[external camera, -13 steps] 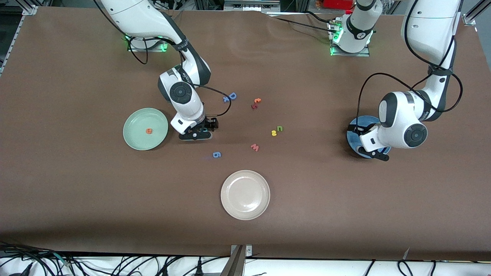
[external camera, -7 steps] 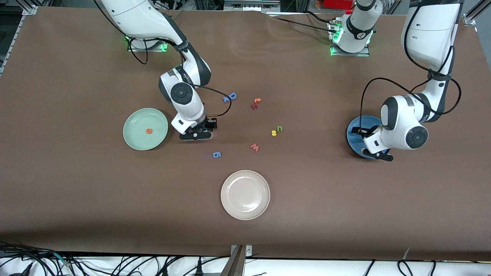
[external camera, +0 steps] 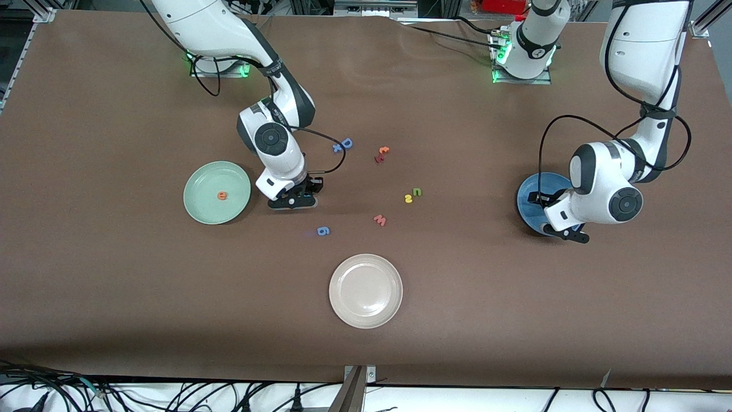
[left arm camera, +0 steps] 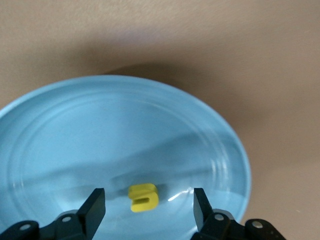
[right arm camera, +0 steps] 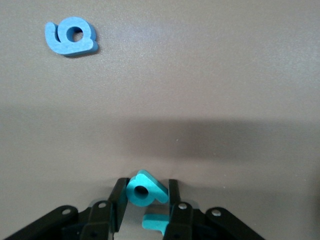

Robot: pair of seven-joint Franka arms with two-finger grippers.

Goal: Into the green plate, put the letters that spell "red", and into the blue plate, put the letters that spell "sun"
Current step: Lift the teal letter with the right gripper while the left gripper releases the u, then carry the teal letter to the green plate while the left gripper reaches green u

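Note:
My left gripper (left arm camera: 147,201) hangs open just over the blue plate (left arm camera: 75,130), and a yellow "u" (left arm camera: 144,197) lies loose on the plate between its fingers. In the front view the blue plate (external camera: 532,197) sits at the left arm's end. My right gripper (right arm camera: 146,196) is down at the table beside the green plate (external camera: 206,180), shut on the teal "d" (right arm camera: 144,191), which sits tilted. The thin teal "r" (right arm camera: 156,222) lies right by it. An orange "e" (external camera: 222,195) rests in the green plate. The yellow "s" (external camera: 408,198) and green "n" (external camera: 417,192) lie mid-table.
A cream plate (external camera: 366,290) sits nearest the front camera. A blue "6" piece (external camera: 323,230) and a pink "w" (external camera: 380,220) lie between it and the letters. A blue "D" (external camera: 346,143) and small red and orange letters (external camera: 382,153) lie nearer the bases.
The left gripper opened and the yellow "u" now lies free in the blue plate. The right gripper's fingers closed in on the teal "d". Both arms barely shifted.

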